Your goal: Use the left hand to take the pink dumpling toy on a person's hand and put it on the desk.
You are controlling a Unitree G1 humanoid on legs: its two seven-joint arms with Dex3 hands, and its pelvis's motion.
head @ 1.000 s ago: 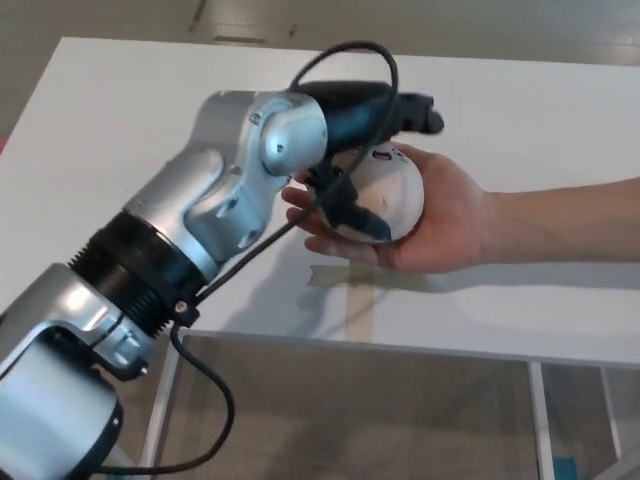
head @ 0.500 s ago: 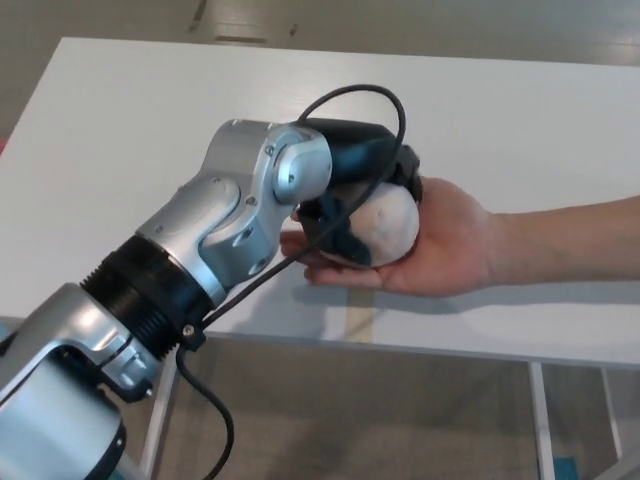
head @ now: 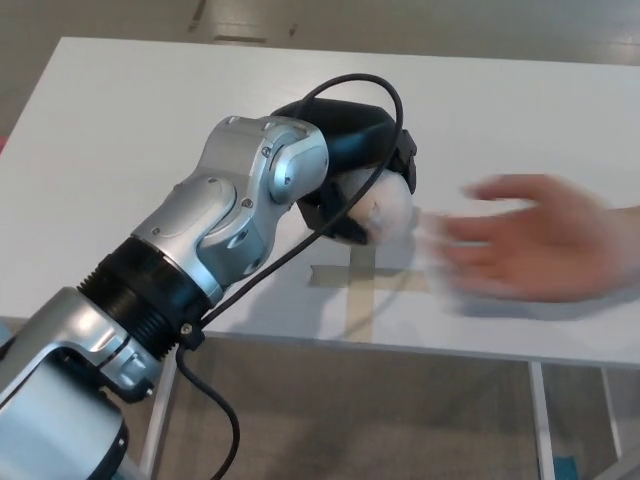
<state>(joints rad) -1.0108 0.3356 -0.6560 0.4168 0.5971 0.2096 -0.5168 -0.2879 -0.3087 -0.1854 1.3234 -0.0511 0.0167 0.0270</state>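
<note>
And there it goes: the person's hand [head: 535, 250] has slid out to the right, blurred with motion, and no longer cups the dumpling toy [head: 388, 208]. A moment ago the toy sat in that palm with your left hand [head: 355, 175] wrapped over it; now your hand alone carries it. That means the pickup looks done, and what's left for you is the set-down on the desk [head: 120, 130].

Your left hand is closed around the toy, one black finger arched over the top and another hooked underneath at its near left side. The toy hangs just above the desk, over the tape cross [head: 365, 275] near the front edge.

The toy is a round, pale pinkish ball, matte and soft-looking. Your fingers are thick, dull black; the arm behind them is smooth silver with a ribbed black collar and a loose black cable [head: 345, 90]. The desk is flat, plain white.
</note>
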